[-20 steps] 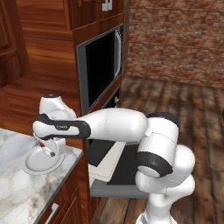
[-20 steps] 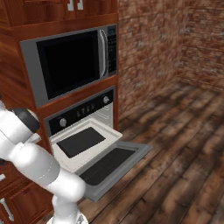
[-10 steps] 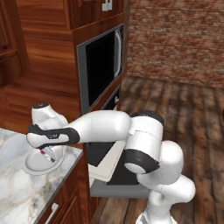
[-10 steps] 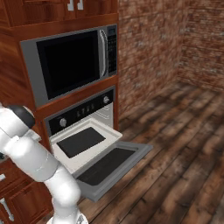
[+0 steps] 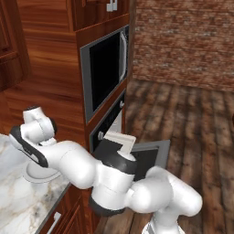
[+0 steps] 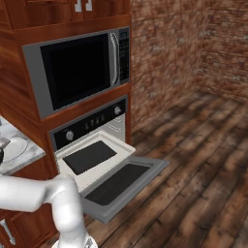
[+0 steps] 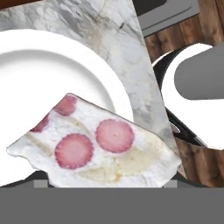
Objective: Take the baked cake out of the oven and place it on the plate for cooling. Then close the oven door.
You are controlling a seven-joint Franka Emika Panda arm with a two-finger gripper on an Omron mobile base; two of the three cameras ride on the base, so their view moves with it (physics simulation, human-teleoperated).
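With the cake point(image 7: 94, 146) over the plate point(image 7: 52, 70) on the marble counter point(image 7: 118, 48), lower gently before releasing; whether the hand grips cannot be told.

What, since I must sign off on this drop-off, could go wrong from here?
1. In the hand view the baked cake reaches past the rim of the plate, over the marble counter. Released here, it might land on the rim or tip off.
2. The oven door hangs open with the tray pulled out. The arm's elbow, close by in the left base view, could bump them.
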